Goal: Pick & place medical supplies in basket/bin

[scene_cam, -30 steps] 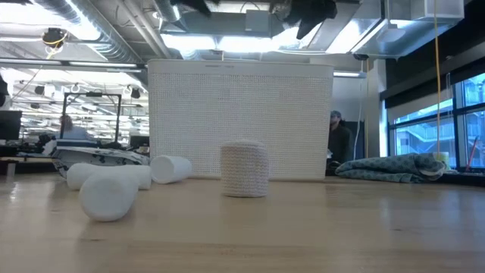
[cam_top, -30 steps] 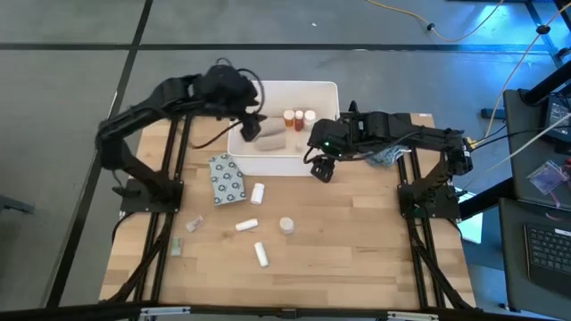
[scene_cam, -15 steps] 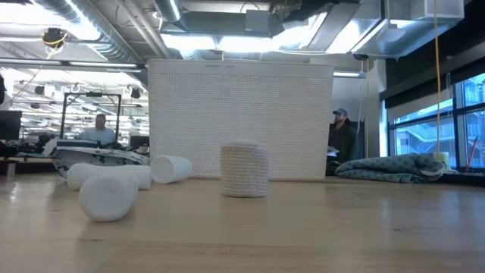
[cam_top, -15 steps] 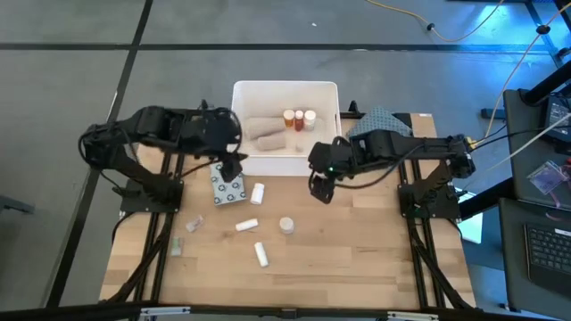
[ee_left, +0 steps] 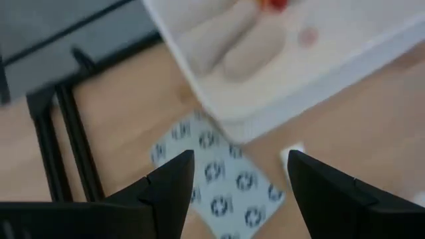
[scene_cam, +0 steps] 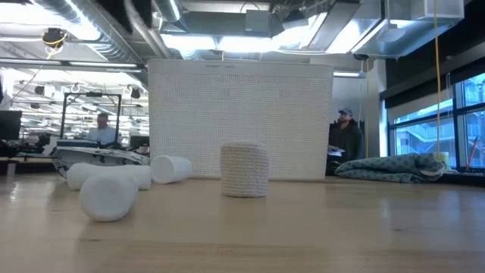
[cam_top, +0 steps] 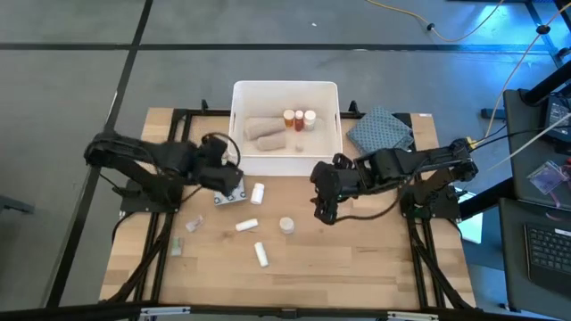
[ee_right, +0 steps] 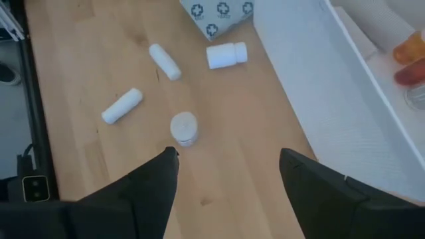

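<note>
The white bin (cam_top: 285,160) stands at the table's far middle, holding two beige rolls (cam_top: 263,132) and orange bottles (cam_top: 299,119). A grey dotted packet (ee_left: 219,192) lies flat by the bin's near left corner. My left gripper (cam_top: 232,178) hovers open high above it. A white bottle (cam_top: 258,192), two lying white rolls (cam_top: 247,226) (cam_top: 260,254) and an upright roll (ee_right: 184,127) rest on the wood. My right gripper (cam_top: 323,212) hangs open above the table, right of the upright roll. Neither gripper holds anything.
A blue-grey patterned cloth (cam_top: 382,131) lies right of the bin. Two small pale items (cam_top: 194,223) (cam_top: 177,248) sit near the left frame. The bin's wall (scene_cam: 240,121) rises behind the upright roll (scene_cam: 245,168). People show in the room beyond.
My left gripper has swung out from above the bin toward the table's near left, sinking and rolling, and now hangs over the packet. My right gripper has drifted from the bin's near right corner toward the near edge, uncovering the cloth. No object has moved.
</note>
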